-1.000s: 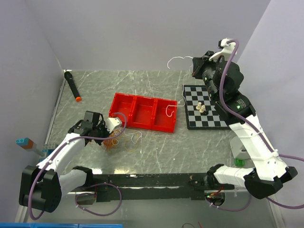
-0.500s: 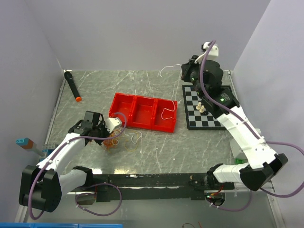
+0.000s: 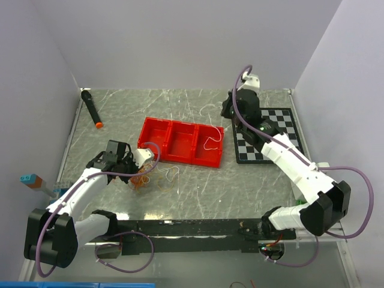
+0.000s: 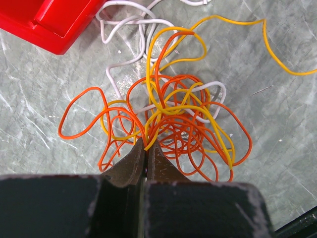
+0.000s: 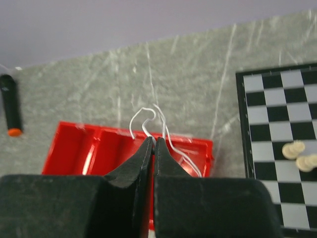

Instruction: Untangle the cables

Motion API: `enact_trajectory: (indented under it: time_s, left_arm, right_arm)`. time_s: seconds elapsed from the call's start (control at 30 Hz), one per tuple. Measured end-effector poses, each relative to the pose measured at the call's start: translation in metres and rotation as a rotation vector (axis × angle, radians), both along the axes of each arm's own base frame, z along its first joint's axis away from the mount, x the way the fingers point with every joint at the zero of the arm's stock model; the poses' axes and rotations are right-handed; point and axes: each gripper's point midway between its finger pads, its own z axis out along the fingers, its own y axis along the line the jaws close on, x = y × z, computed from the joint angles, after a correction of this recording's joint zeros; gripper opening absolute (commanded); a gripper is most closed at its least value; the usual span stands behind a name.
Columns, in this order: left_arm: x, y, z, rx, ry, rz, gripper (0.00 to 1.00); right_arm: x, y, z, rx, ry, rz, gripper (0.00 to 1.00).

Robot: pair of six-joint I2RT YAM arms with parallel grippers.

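Note:
The cables are a tangle of thin orange, yellow and white strands point(image 4: 173, 119) lying on the table just in front of the red tray point(image 3: 180, 141); they also show in the top view point(image 3: 147, 178). My left gripper point(image 4: 146, 144) is shut on orange and yellow strands at the tangle's near edge. My right gripper point(image 5: 153, 140) is shut on a single white cable point(image 5: 143, 119) and holds it above the tray's right end. This white cable hangs down into the tray's right compartment point(image 3: 210, 143).
A chessboard point(image 3: 282, 120) lies right of the tray, with pale chess pieces point(image 5: 297, 153) on it. A black microphone with an orange tip point(image 3: 91, 108) lies at the back left. A small blue block point(image 3: 27, 178) sits off the table's left edge.
My right arm has come down and leftward from high at the back right towards the tray, carrying the white cable, whose lower end has settled in the right compartment. The left arm has not moved.

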Motion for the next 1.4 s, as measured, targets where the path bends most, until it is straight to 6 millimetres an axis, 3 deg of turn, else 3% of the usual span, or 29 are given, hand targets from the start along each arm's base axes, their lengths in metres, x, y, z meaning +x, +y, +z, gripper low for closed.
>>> enact_trajectory:
  time_s: [0.2,0.47,0.73,0.9,1.1,1.4]
  left_arm:
    - [0.0,0.0,0.0,0.0,0.0,0.0,0.01]
    - [0.002,-0.001,0.003,-0.002,-0.007,-0.002,0.01]
    - [0.002,-0.001,0.003,-0.002,-0.006,-0.002,0.01]
    - [0.002,-0.001,0.003,-0.003,-0.004,0.0,0.01]
    - [0.001,-0.002,0.003,-0.005,-0.003,0.0,0.01]
    - [0.001,-0.002,0.003,-0.001,-0.004,0.0,0.01]
  right_arm:
    - [-0.018,-0.001,-0.046,-0.028,0.087,0.004,0.0]
    - [-0.032,0.0,-0.073,-0.041,0.142,0.001,0.0]
    - [-0.059,-0.017,-0.116,-0.084,0.229,-0.019,0.0]
    - [-0.068,-0.019,-0.132,-0.096,0.266,-0.018,0.0]
    - [-0.063,-0.01,-0.149,-0.121,0.315,-0.014,0.0]
    - [-0.033,0.028,-0.178,-0.182,0.415,-0.02,0.0]
